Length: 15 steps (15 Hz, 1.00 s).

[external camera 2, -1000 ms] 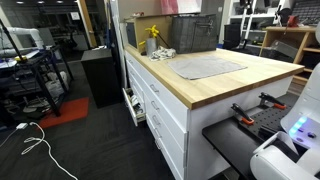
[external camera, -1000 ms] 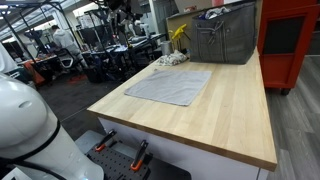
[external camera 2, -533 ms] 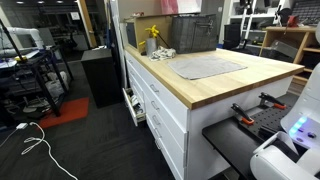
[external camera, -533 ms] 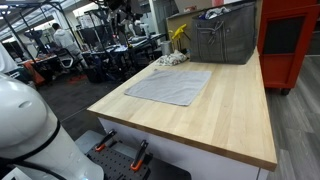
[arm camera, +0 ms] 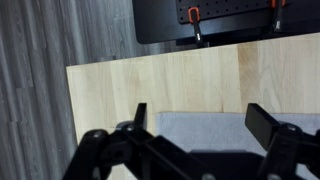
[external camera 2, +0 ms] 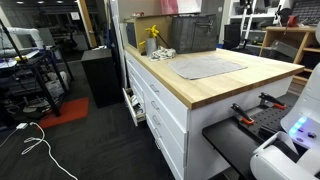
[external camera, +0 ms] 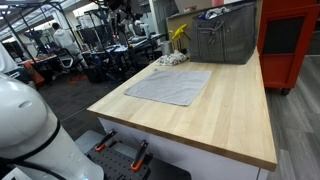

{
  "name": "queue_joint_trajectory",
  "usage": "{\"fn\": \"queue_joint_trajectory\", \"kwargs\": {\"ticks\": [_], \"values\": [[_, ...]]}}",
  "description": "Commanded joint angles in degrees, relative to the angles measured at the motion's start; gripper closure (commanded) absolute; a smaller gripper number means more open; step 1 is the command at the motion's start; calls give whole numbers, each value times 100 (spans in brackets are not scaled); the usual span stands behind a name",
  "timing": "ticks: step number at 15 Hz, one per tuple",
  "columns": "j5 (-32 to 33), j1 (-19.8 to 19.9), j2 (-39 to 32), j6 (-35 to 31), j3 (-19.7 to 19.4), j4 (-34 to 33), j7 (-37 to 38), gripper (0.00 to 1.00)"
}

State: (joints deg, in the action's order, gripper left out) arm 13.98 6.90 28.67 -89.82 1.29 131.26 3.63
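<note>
A flat grey cloth (external camera: 170,86) lies spread on the light wooden tabletop (external camera: 235,115); it shows in both exterior views (external camera 2: 210,67). In the wrist view my gripper (arm camera: 205,122) is open and empty, its two dark fingers spread wide, high above the near edge of the cloth (arm camera: 200,138). The gripper itself is near the top of the frame in both exterior views; the white robot body (external camera: 25,125) (external camera 2: 290,140) shows at the table's end.
A grey metal bin (external camera: 225,38) (external camera 2: 195,35) stands at the table's far end, with a yellow object (external camera: 179,34) and a small crumpled heap (external camera: 172,59) beside it. A red cabinet (external camera: 290,40) stands behind. Orange-handled clamps (arm camera: 195,15) sit on a black base by the table edge.
</note>
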Motion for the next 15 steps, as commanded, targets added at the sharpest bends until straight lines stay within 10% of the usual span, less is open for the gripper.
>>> {"fn": "queue_joint_trajectory", "kwargs": {"ticks": [1,15], "values": [[40,-133,-6,26,-105,-14,47,0],[-371,-435,-734,-593,4,-417,448,0]]}}
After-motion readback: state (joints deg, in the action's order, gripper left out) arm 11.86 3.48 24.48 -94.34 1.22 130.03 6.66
